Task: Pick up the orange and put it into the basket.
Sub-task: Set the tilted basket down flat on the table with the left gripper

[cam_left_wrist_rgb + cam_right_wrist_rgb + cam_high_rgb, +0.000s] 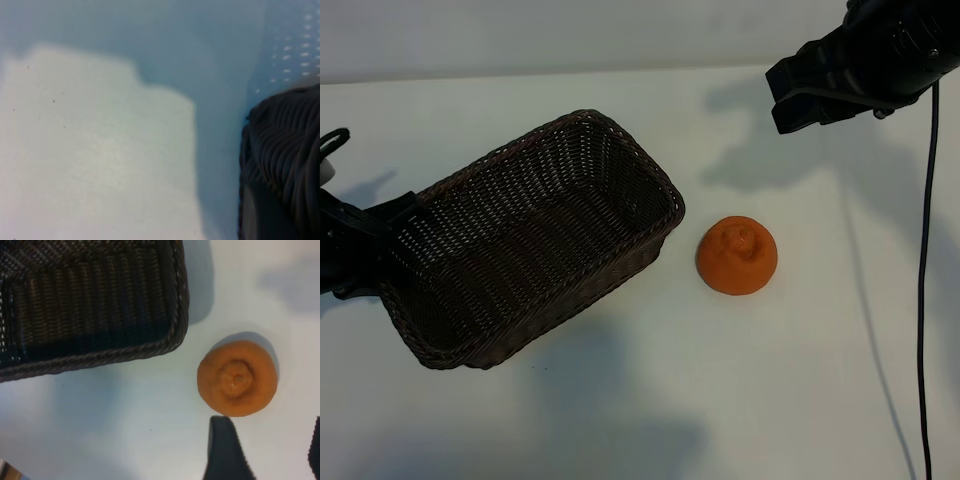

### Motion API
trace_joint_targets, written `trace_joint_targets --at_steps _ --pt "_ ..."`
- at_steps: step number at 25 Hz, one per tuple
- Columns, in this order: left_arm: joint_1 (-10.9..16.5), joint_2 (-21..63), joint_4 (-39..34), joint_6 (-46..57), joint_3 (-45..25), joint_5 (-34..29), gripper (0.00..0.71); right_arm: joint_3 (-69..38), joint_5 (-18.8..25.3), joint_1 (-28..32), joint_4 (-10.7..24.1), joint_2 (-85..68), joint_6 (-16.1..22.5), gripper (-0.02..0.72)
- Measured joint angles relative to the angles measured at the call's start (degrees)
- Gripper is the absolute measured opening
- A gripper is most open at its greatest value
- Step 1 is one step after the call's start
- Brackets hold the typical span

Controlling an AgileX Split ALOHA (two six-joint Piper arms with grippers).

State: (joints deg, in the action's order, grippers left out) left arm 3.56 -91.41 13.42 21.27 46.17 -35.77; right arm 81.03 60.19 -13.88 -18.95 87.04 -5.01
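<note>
Right gripper (267,450) hangs with fingers apart above the table (620,420), beside the orange (737,256), which sits near the basket (470,335). Left gripper (382,232) clamps the basket's rim.

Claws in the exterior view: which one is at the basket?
The left claw, at the basket's left end. The right claw hangs apart from it, beyond the orange.

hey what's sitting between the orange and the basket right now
Nothing. In the exterior view, only bare white table separates the orange from the wicker basket; the right wrist view shows the same empty gap.
</note>
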Motion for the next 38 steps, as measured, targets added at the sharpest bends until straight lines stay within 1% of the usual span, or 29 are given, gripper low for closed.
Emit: trace_joint_targets --at_steps 6,9,14,22,28,32,38 --pt "0.04 0.00 0.17 -1.58 0.09 -1.60 0.167 0.00 -0.07 0.00 0.00 0.00 0.00 0.410" --pt "0.11 0.00 0.05 -3.20 1.94 -5.03 0.167 0.00 -0.07 0.00 0.00 0.00 0.00 0.410" --pt "0.11 0.00 -0.61 -6.29 7.80 -12.16 0.165 0.00 -0.07 0.00 -0.07 0.00 0.00 0.410" --pt "0.11 -0.04 -2.22 -13.96 17.74 -24.14 0.164 0.00 -0.07 0.00 -0.07 0.00 0.00 0.410" --pt "0.11 -0.04 -2.51 -16.69 23.40 -28.39 0.164 0.00 -0.12 0.00 -0.07 0.00 0.00 0.410" --pt "0.25 -0.04 0.05 -20.22 26.49 -29.34 0.164 0.00 -0.12 0.00 -0.07 0.00 0.00 0.410" --pt "0.32 -0.04 6.60 -27.12 30.14 -31.38 0.162 0.00 -0.12 0.00 -0.07 0.00 0.00 0.410"
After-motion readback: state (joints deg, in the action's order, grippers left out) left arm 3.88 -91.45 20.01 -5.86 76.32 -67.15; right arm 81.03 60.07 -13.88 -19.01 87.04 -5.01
